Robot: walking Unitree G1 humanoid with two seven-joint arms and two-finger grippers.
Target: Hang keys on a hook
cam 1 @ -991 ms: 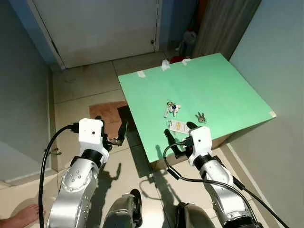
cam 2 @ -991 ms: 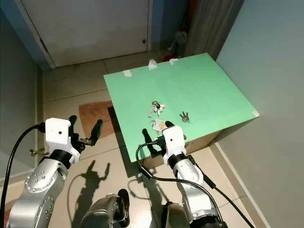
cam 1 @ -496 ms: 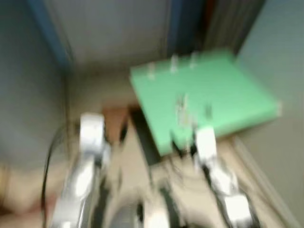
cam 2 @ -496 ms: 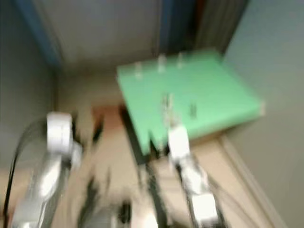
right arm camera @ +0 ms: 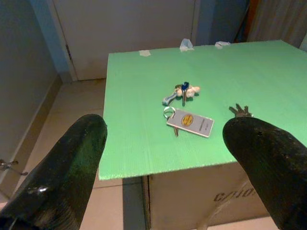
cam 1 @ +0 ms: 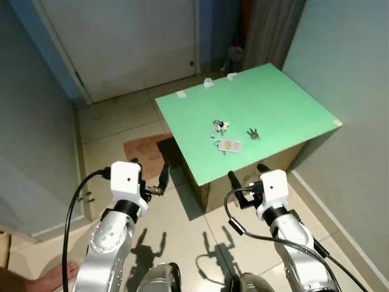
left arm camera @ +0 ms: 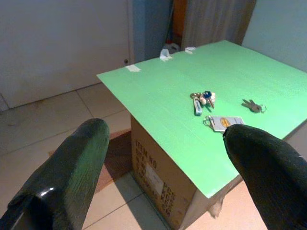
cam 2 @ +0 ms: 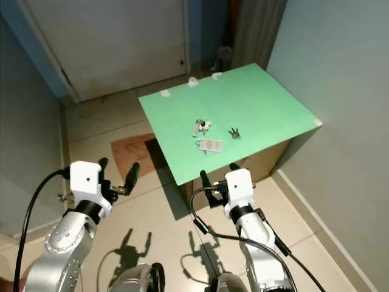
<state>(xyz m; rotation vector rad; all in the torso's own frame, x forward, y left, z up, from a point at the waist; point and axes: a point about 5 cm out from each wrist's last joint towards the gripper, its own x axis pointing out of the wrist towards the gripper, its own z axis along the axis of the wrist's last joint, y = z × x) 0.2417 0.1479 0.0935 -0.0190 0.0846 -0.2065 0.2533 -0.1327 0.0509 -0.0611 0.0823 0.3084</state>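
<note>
Three sets of keys lie on the green board [cam 1: 273, 97] that tops a cardboard box. One bunch has a blue-headed key [cam 1: 218, 127], one ring carries a white tag [cam 1: 228, 145], and a small bunch [cam 1: 253, 133] sits to the right. The tagged ring [right arm camera: 189, 122] and the blue-headed bunch [right arm camera: 181, 91] lie ahead of the right fingers. My right gripper [cam 1: 246, 177] is open, raised above the board's height in front of the box's near edge. My left gripper [cam 1: 148, 172] is open over the floor, left of the box. The keys [left arm camera: 203, 99] lie ahead of its wide-spread fingers.
A cardboard box [left arm camera: 158, 177] holds up the green board. A white door [cam 1: 121, 42] and blue frame stand behind, a curtain [cam 1: 267, 30] at the back right. A brown mat [cam 1: 146, 149] lies on the tiled floor beside the box. A person's foot [cam 1: 51, 277] rests at the lower left.
The camera has pulled back and the view has widened after a blurred moment: the box now lies farther from both grippers. The right gripper no longer overlaps the board's near edge.
</note>
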